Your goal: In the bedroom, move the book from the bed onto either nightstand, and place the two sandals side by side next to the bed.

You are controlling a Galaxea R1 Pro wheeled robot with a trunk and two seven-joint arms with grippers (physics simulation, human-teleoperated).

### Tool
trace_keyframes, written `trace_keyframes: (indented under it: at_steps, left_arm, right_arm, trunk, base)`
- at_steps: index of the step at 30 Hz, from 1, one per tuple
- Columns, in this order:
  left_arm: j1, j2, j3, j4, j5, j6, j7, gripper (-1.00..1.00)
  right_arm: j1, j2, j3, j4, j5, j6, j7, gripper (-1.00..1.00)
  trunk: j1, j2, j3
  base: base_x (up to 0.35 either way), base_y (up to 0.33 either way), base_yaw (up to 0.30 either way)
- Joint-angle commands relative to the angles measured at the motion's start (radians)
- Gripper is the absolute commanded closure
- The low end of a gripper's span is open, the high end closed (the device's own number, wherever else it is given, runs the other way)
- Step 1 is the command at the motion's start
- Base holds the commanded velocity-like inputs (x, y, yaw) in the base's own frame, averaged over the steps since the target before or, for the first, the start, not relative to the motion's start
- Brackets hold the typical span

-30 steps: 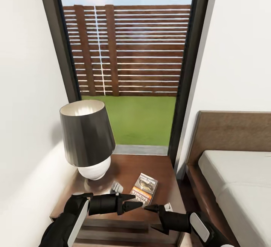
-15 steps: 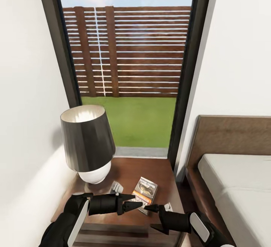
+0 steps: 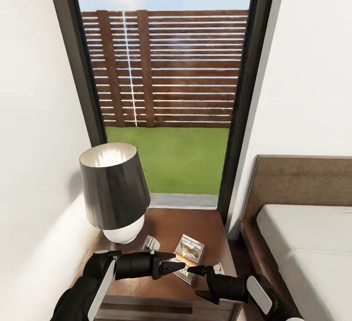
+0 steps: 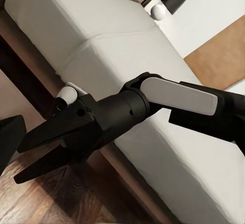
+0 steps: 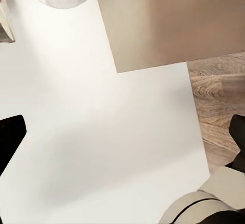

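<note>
Book [image 3: 188, 251] lies flat on the nightstand [image 3: 205, 223] w/ a lamp [image 3: 115, 191], by the window [image 3: 166, 86]. Bed [image 3: 303, 243] is just right. Left gripper [image 3: 172, 265] looks open and empty; right gripper [image 3: 200, 282] is open.

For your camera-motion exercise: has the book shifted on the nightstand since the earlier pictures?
No. The book keeps its place on the nightstand relative to the lamp; the whole head view drifted, so the camera moved.
</note>
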Motion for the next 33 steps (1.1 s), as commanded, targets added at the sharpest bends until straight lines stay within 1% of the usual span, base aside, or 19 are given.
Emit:
trace_keyframes:
  at_steps: [1,10,14,16,18,19,20,21,22,23,24,25,27,28,29,32,33]
  left_arm:
    - [0.0,0.0,0.0,0.0,0.004,0.008,0.0,-1.0]
    - [0.0,0.0,0.0,0.001,0.004,0.008,0.001,-1.0]
    - [0.0,0.0,0.0,0.023,0.002,0.007,0.013,-1.0]
    - [0.0,-0.001,0.001,0.036,0.001,-0.005,0.041,-1.0]
    - [0.0,-0.004,0.0,0.04,0.0,-0.018,0.093,-1.0]
    - [0.0,-0.009,0.0,0.042,0.0,-0.025,0.148,-1.0]
    - [0.0,-0.017,-0.001,0.043,0.001,-0.033,0.256,-1.0]
    - [0.0,-0.019,-0.001,0.043,0.002,-0.034,0.295,-1.0]
    - [0.0,-0.026,-0.002,0.044,0.003,-0.037,0.371,-1.0]
    - [0.0,-0.031,-0.003,0.044,0.003,-0.039,0.408,-1.0]
    - [0.0,-0.044,-0.004,0.044,0.003,-0.043,0.475,-1.0]
    - [0.0,-0.051,-0.004,0.045,0.002,-0.048,0.506,-1.0]
    - [0.0,-0.074,-0.004,0.053,0.002,-0.078,0.619,-1.0]
    - [0.0,-0.081,-0.005,0.064,0.002,-0.098,0.671,-1.0]
    - [0.0,-0.083,-0.005,0.071,0.002,-0.109,0.696,-1.0]
    - [0.0,-0.096,-0.006,0.11,0.001,-0.167,0.84,-1.0]
    - [0.0,-0.098,-0.006,0.114,0.001,-0.174,0.859,-1.0]
  right_arm:
    - [-0.001,-0.001,0.005,0.0,0.002,0.0,0.005,-1.0]
    - [-0.001,-0.001,0.005,-0.002,0.002,0.0,0.005,-1.0]
    - [-0.001,-0.001,0.005,-0.002,0.002,0.0,0.005,-1.0]
    - [-0.001,-0.001,0.005,-0.002,0.002,0.0,0.005,-1.0]
    - [-0.001,-0.001,0.005,-0.002,0.002,0.0,0.005,-1.0]
    - [-0.001,-0.001,0.005,-0.002,0.002,0.0,0.005,-1.0]
    - [-0.001,-0.001,0.005,-0.002,0.002,0.0,0.005,-1.0]
    - [-0.001,-0.001,0.005,-0.002,0.002,0.0,0.005,-1.0]
    - [-0.001,-0.001,0.005,-0.002,0.002,0.0,0.005,-1.0]
    - [-0.001,-0.001,0.005,-0.002,0.002,0.0,0.005,-1.0]
    - [-0.001,-0.001,0.005,-0.002,0.002,0.0,0.005,-1.0]
    - [-0.001,-0.001,0.005,-0.002,0.002,0.0,0.005,-1.0]
    - [-0.001,-0.001,0.005,-0.002,0.002,0.0,0.005,-1.0]
    - [-0.001,-0.001,0.005,-0.002,0.002,0.0,0.005,-1.0]
    - [-0.001,-0.001,0.005,-0.002,0.002,0.0,0.005,-1.0]
    - [-0.001,-0.001,0.005,-0.002,0.002,0.0,0.005,-1.0]
    - [-0.001,-0.001,0.005,-0.002,0.002,0.0,0.005,-1.0]
  trunk:
    - [-0.004,0.007,0.002]
    - [-0.039,0.07,0.03]
    - [-0.054,0.098,0.043]
    - [-0.062,0.112,0.049]
    - [-0.069,0.126,0.056]
    - [-0.073,0.133,0.059]
    - [-0.077,0.14,0.062]
    - [-0.081,0.147,0.065]
    - [-0.085,0.154,0.068]
    - [-0.088,0.161,0.071]
    - [-0.092,0.168,0.074]
    - [-0.096,0.175,0.077]
    - [-0.104,0.189,0.084]
    - [-0.108,0.196,0.087]
    - [-0.111,0.203,0.09]
    - [-0.123,0.224,0.099]
    - [-0.127,0.231,0.103]
  base:
    - [0.0,0.0,0.0]
    - [0.0,0.0,0.0]
    - [0.0,0.0,0.0]
    - [0.0,0.0,0.0]
    - [0.0,0.0,0.0]
    - [0.0,0.0,0.0]
    - [0.0,0.0,0.0]
    - [0.0,0.0,0.0]
    - [0.0,0.0,0.0]
    - [0.0,0.0,0.0]
    - [0.0,0.0,0.0]
    - [0.0,0.0,0.0]
    - [0.0,0.0,0.0]
    - [0.0,0.0,0.0]
    - [0.0,0.0,0.0]
    - [0.0,0.0,0.0]
    - [0.0,0.0,0.0]
